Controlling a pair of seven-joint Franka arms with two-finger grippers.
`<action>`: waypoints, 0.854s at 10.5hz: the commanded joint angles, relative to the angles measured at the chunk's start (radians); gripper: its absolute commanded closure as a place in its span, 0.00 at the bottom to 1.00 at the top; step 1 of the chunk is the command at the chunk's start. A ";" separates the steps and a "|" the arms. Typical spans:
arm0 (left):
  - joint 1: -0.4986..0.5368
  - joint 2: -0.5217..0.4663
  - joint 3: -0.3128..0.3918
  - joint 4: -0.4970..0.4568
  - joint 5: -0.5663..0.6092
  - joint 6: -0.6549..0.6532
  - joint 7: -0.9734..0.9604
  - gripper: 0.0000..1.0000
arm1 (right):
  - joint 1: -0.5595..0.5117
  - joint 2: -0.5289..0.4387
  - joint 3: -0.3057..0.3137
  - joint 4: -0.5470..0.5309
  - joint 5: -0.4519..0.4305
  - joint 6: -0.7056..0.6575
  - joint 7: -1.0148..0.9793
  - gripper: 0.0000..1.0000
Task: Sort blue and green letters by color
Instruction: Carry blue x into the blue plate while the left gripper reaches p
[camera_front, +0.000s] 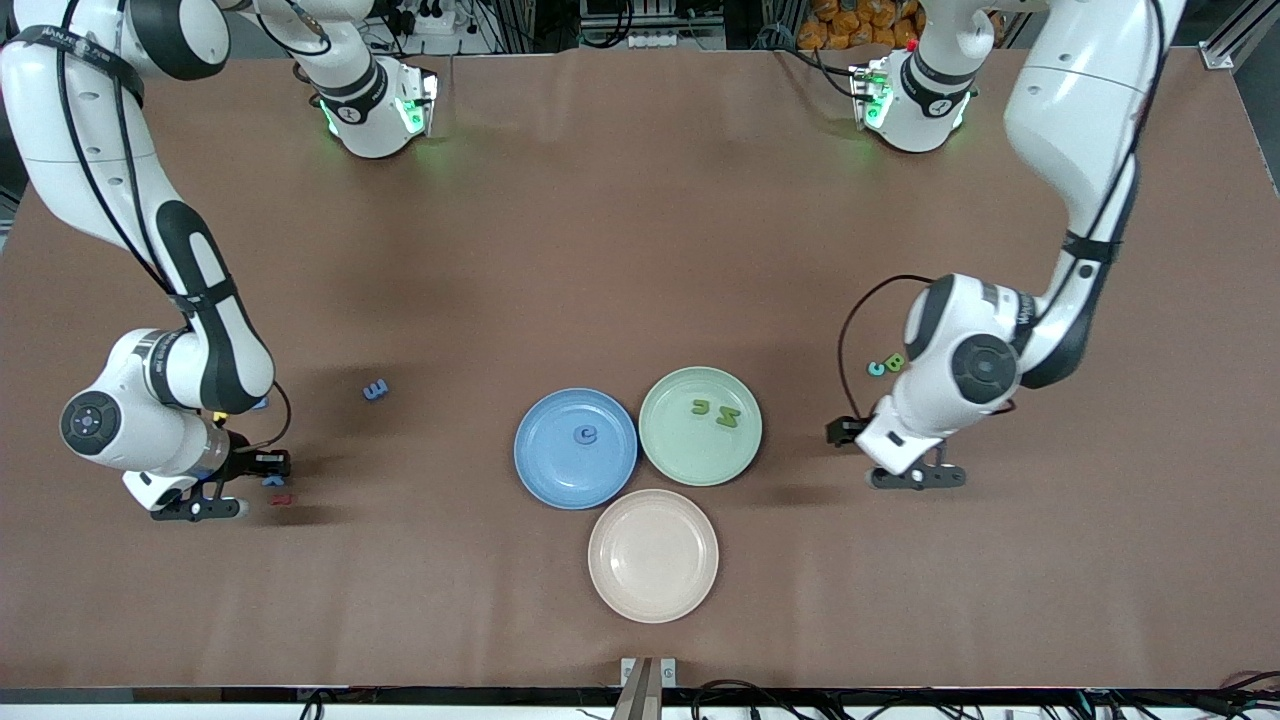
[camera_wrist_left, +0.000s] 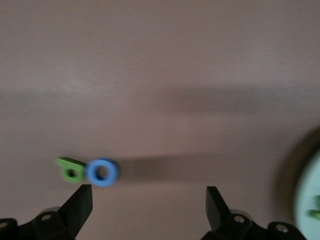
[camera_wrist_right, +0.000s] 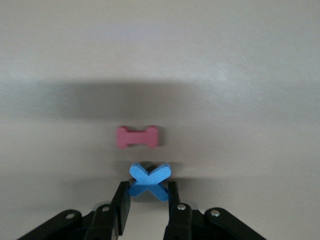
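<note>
My right gripper (camera_front: 268, 472) is shut on a blue X (camera_wrist_right: 150, 181), low over the table near the right arm's end; the X also shows in the front view (camera_front: 272, 480). A blue E (camera_front: 375, 390) lies on the table toward the plates. The blue plate (camera_front: 545, 480) holds one blue letter (camera_front: 584, 433). The green plate (camera_front: 665, 450) holds two green letters (camera_front: 727, 417). My left gripper (camera_front: 848, 432) is open and empty beside the green plate. A blue O (camera_wrist_left: 102, 172) and a green letter (camera_wrist_left: 70, 170) lie touching just ahead of one of its fingers (camera_wrist_left: 80, 207).
A pink bone-shaped piece (camera_wrist_right: 138, 137) lies just beside the X, nearer to the front camera (camera_front: 281, 498). An empty pink plate (camera_front: 652, 555) sits nearest the front camera. A yellow piece (camera_front: 218, 413) and another blue piece (camera_front: 262, 403) peek out by the right arm.
</note>
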 joint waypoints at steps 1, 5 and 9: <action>0.104 0.000 -0.014 -0.029 0.026 0.054 0.279 0.00 | 0.024 0.009 0.054 0.091 0.015 -0.071 0.015 1.00; 0.179 0.054 -0.014 -0.042 0.025 0.100 0.939 0.00 | 0.036 0.009 0.221 0.122 0.015 -0.080 0.255 1.00; 0.191 0.048 -0.016 -0.100 0.026 0.165 1.357 0.10 | 0.143 0.010 0.375 0.134 0.015 -0.068 0.687 1.00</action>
